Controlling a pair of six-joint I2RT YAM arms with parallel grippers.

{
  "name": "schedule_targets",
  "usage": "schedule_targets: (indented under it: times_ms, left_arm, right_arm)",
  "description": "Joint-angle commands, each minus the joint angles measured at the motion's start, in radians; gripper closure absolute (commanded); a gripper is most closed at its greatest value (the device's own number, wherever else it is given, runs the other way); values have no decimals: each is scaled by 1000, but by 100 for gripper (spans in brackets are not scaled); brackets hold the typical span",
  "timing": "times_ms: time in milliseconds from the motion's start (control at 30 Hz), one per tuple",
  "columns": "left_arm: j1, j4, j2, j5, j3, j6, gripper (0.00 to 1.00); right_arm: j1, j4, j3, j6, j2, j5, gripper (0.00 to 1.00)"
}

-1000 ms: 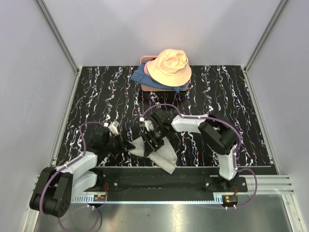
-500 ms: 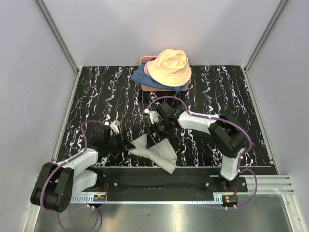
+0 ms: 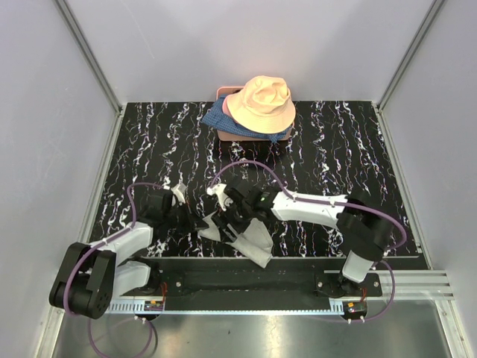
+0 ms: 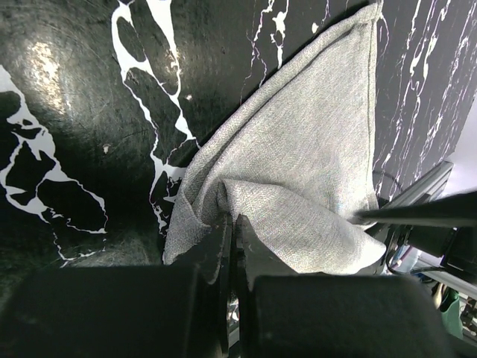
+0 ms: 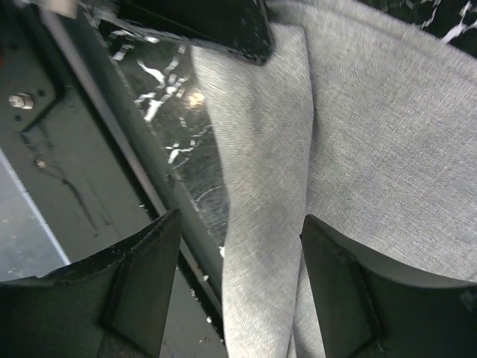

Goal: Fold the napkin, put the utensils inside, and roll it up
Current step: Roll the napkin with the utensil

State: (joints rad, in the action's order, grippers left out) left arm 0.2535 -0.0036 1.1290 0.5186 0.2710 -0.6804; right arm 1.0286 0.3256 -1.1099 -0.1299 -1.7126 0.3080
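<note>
The light-grey napkin (image 3: 250, 237) lies crumpled near the table's front edge. It fills much of the left wrist view (image 4: 305, 164) and the right wrist view (image 5: 373, 142). My left gripper (image 3: 195, 224) is shut on a raised fold at the napkin's left corner (image 4: 231, 224). My right gripper (image 3: 228, 214) hovers open just over the napkin's left part. Its fingers (image 5: 145, 276) stand wide on either side of a long fold, not touching it (image 5: 242, 257). The left gripper's dark finger (image 5: 223, 22) shows at the top of the right wrist view. The utensils are out of view.
A peach bucket hat (image 3: 261, 103) sits on blue patterned fabric (image 3: 215, 118) over a pinkish box (image 3: 223, 92) at the back middle of the black marbled table (image 3: 149, 142). The metal front rail (image 3: 298, 265) runs just below the napkin. Grey walls stand on three sides.
My right arm has raised its open gripper a little over the napkin's left part, close to the left gripper. The left gripper keeps its pinch.
</note>
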Motion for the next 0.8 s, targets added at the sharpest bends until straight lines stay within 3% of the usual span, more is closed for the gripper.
schedule_targets:
  times_ms: [0,267,333,400,433,500,567,667,767]
  left_arm:
    - [-2,-27,18,-74,33,42,100]
    - [-3,-29,31,-85,53,50,100]
    - [-3,-21,35,-80,57,53,100]
    - [-2,-10,41,-72,65,53,100]
    - [-3,0,44,-68,68,53,99]
    - [-3,1,54,-66,83,53,93]
    - [-3,1,57,-69,114,54,77]
    - [-5,-12,48,-91,155,59,62]
    - [-5,-48,28,-126,177,70,55]
  right_arm:
    - [10,-20,-5,16,-53,-49,27]
    - [18,-20,-4,26,-117,-20,36]
    - [18,-16,-2,19,-131,-26,43]
    - [18,-7,-7,6,-150,-20,59]
    - [18,-5,-10,4,-159,-11,61]
    - [18,0,-21,-7,-176,19,66]
    - [13,7,-28,-13,-189,31,68]
    - [-5,15,-47,-23,-208,88,71]
    - [-41,18,-64,-36,-228,193,72]
